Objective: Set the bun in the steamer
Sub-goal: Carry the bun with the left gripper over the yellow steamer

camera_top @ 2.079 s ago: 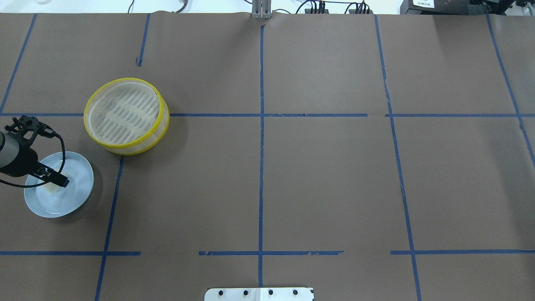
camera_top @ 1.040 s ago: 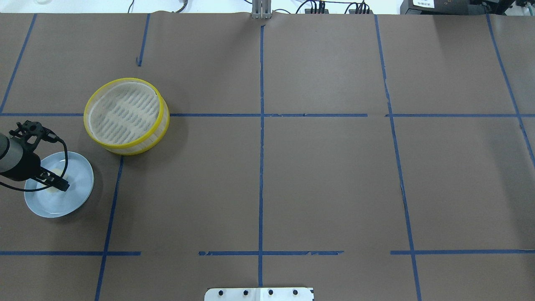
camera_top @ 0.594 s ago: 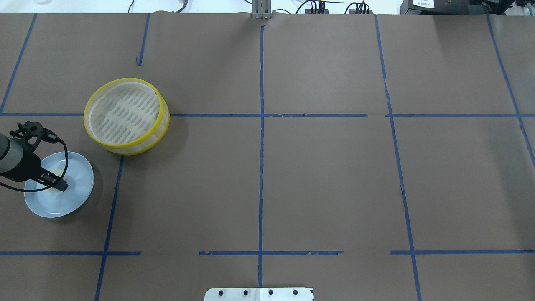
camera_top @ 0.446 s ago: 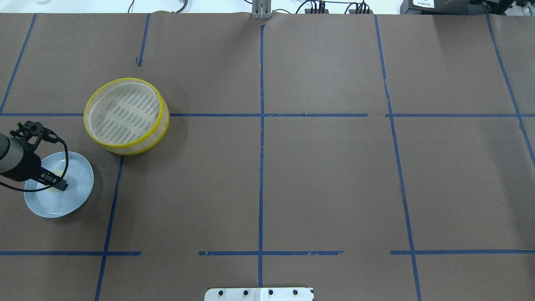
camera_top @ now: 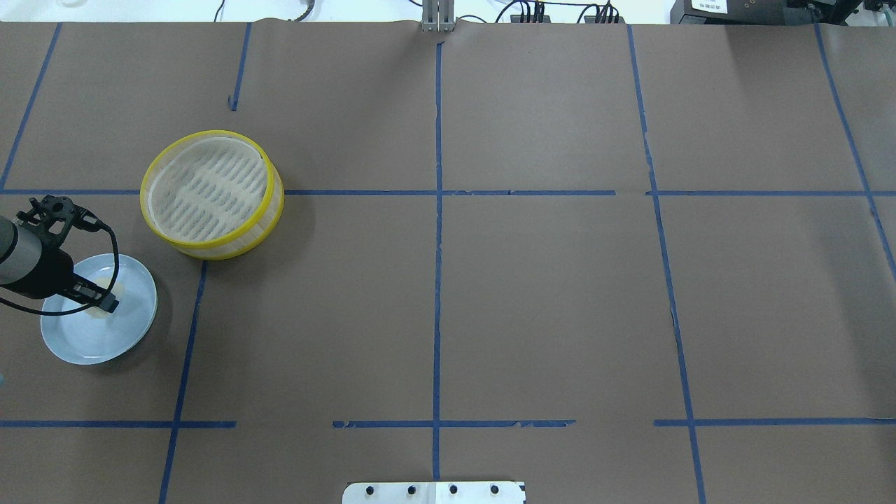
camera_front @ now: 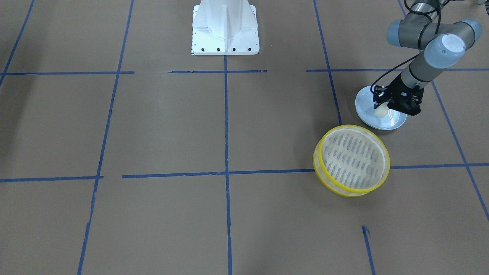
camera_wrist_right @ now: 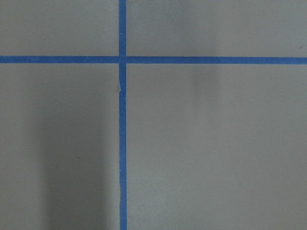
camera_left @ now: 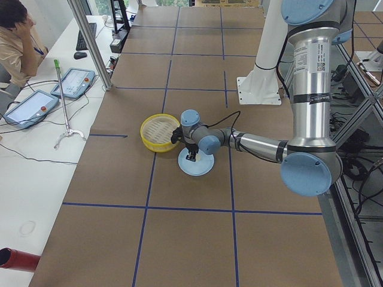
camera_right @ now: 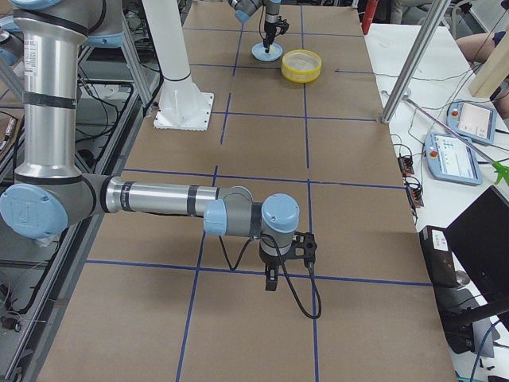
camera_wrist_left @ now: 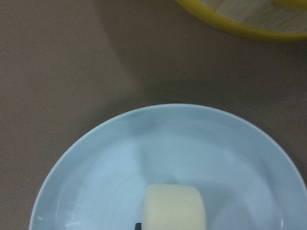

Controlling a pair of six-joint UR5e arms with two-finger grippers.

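Left jaws are closed on the bun [camera_wrist_left: 173, 207] over the pale blue plate [camera_top: 91, 343] — the steamer [camera_top: 210, 189], slatted bottom bare, sits at its 1 o'clock. Right jaws: cannot tell.

Pale blue plate [camera_top: 87, 344] on brown table [camera_top: 546, 294].

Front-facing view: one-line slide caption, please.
Left gripper holds the bun over the blue plate; the empty yellow steamer sits nearby.

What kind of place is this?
Probably a robotics lab, not a kitchen: a robot arm over a paper-covered table gridded with blue tape, with teach pendants and a seated operator alongside.
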